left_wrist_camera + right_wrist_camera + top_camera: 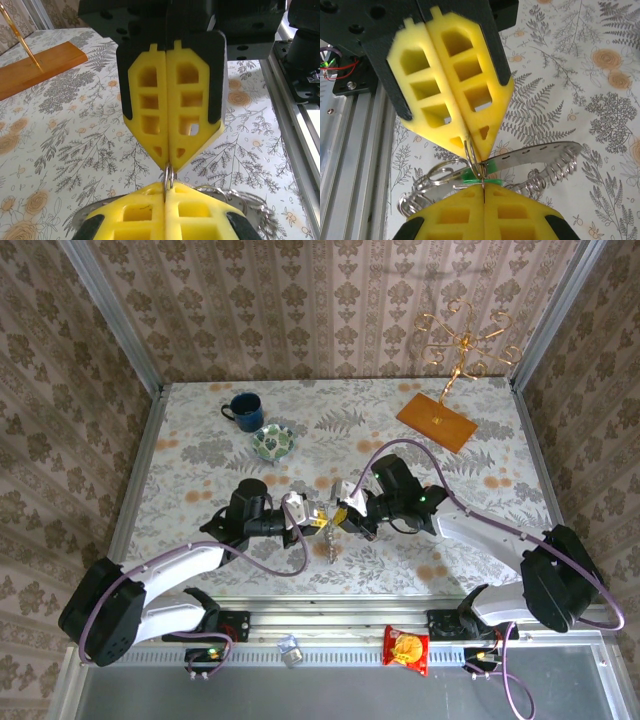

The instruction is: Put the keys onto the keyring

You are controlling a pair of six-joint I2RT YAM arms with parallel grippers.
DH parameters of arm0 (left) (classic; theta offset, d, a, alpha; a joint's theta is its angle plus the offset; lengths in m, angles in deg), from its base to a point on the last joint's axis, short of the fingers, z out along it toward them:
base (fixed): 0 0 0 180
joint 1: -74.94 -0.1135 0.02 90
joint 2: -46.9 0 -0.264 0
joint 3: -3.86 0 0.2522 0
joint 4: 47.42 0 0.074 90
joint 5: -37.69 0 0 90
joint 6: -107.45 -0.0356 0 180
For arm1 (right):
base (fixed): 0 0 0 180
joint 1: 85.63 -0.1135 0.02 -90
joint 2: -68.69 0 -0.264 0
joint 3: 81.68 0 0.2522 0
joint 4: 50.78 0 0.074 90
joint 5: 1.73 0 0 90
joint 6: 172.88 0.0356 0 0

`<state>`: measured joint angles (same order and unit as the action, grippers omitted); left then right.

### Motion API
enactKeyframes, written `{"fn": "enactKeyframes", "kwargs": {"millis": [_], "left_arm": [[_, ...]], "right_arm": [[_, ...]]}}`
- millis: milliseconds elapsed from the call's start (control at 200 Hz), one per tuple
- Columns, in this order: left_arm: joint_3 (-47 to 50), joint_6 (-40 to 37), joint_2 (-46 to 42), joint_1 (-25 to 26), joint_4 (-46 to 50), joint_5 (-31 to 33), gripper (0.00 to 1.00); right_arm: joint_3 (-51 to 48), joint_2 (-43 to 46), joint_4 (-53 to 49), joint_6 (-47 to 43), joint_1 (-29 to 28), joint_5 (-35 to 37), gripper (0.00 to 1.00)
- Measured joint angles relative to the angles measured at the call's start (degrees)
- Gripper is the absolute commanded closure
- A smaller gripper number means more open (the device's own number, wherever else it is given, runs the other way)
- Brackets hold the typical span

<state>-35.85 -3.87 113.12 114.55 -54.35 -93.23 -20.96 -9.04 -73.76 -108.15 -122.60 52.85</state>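
Both arms meet mid-table, tips nose to nose, above the flowered table [190, 455]. Left pincer [322, 511] is closed. Right pincer [346, 515] is closed too, yellow pads pressed flat together.

Between the two tips sits a small ring [169, 176] of thin metal wire, standing upright. Its top goes into the seam of the right pincer and its bottom into the seam of the left pincer, so both are pinching the same small ring from opposite sides.

In the right wrist view a silvery key [540, 152] with a green tag [479, 175] lies just under the tips, blade pointing away to the right, tag end touching the small ring. A coil spring [551, 172] is just beside the blade. Bunched wire loops [417, 199] sit on the other side; cannot tell which loop joins which. From above, a thin metal piece sticks out below the tips toward the near edge.

Far side of the table: blue mug [242, 410], patterned bowl [272, 442] just beside it, wooden base [437, 421] with a gold wire rack [462, 338], well apart from the pincers. Red snack packet [406, 649] on the front rail.
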Motion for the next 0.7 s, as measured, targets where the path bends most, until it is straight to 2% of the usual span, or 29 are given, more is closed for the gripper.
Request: {"fn": "enactKeyframes", "kwargs": {"millis": [90,120,175,260,475,700], "left_arm": [[0.0,0.2,0.2,0.0,-0.5,0.0,1.00],[0.1,0.3,0.2,0.0,-0.6,0.0,1.00],[0.1,0.3,0.2,0.0,-0.7,0.0,1.00],[0.2,0.7,0.2,0.0,-1.6,-0.1,1.00],[1.2,2.1,0.4,0.0,-4.3,-0.5,1.00],[1.6,2.7,0.6,0.1,-5.7,-0.9,1.00]], "right_arm": [[0.0,0.0,0.1,0.0,0.1,-0.2,1.00],[-0.2,0.0,0.2,0.0,0.1,-0.2,0.94],[-0.4,0.1,0.5,0.1,0.1,-0.2,0.79],[-1.8,0.7,2.5,0.2,0.1,-0.5,0.72],[-5.1,2.4,7.1,1.1,0.2,-1.6,0.71],[-5.1,2.4,11.0,1.6,0.2,-2.2,0.74]]}}
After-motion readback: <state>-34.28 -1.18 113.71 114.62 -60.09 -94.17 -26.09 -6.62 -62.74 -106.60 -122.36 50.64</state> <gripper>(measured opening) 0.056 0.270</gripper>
